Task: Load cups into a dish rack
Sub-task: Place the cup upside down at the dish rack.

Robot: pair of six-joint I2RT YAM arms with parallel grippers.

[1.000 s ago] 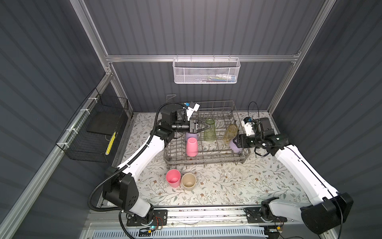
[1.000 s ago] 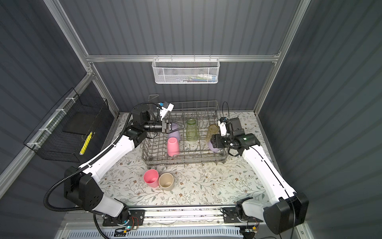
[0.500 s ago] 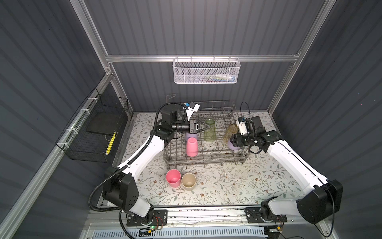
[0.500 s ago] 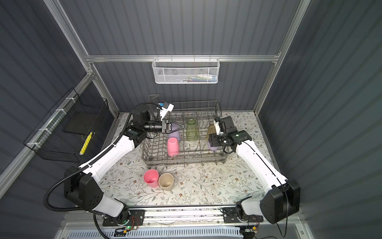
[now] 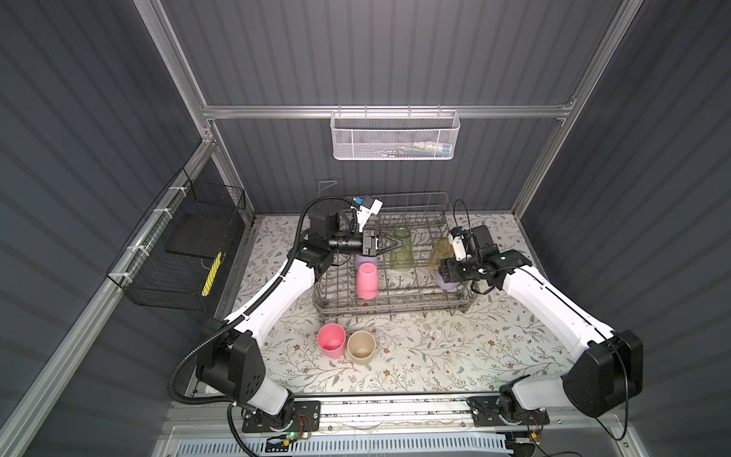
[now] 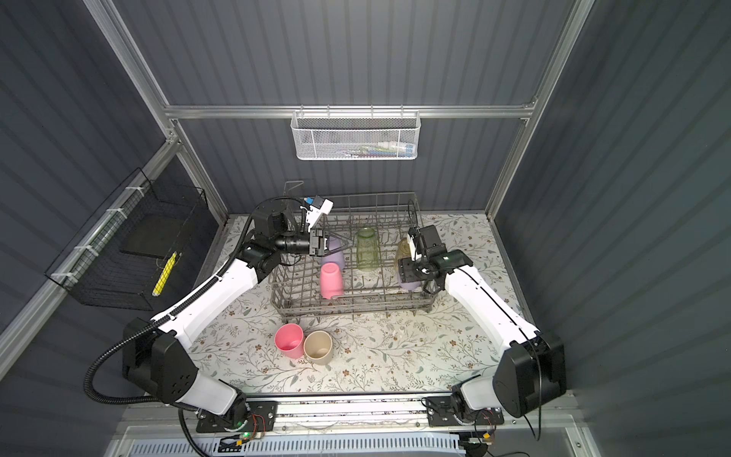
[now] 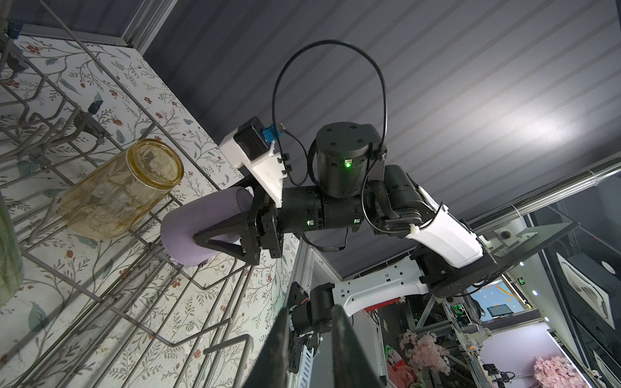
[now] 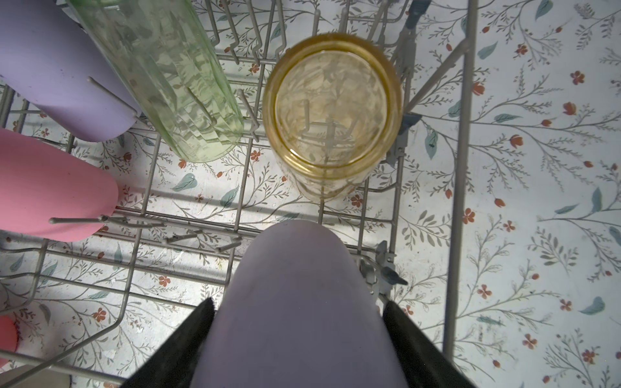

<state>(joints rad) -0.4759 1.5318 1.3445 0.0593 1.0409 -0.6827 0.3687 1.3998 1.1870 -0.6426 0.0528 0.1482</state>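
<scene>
The grey wire dish rack (image 5: pixel 395 306) holds, upside down on its tines, a pink cup (image 5: pixel 367 281), a lilac cup (image 5: pixel 366 261), a clear green cup (image 5: pixel 401 249) and a clear amber cup (image 5: pixel 438 253). My right gripper (image 5: pixel 443 273) is shut on a second lilac cup (image 8: pixel 295 302), low over the rack's right front part, just in front of the amber cup (image 8: pixel 332 111). My left gripper (image 5: pixel 389 245) hovers over the rack's back left beside the green cup, its fingers (image 7: pixel 284 336) slightly apart and empty. A pink cup (image 5: pixel 331 340) and a beige cup (image 5: pixel 361 347) stand upright on the table.
The rack's tall right wall (image 8: pixel 457 201) runs close beside the held cup. A black wire basket (image 5: pixel 186 253) hangs on the left wall and a white mesh basket (image 5: pixel 395 136) on the back wall. The flowered table (image 5: pixel 455 356) stretches in front of the rack.
My right gripper has shifted a little to the left over the rack with the lilac cup, and its arm has swung inward. The left arm has not moved.
</scene>
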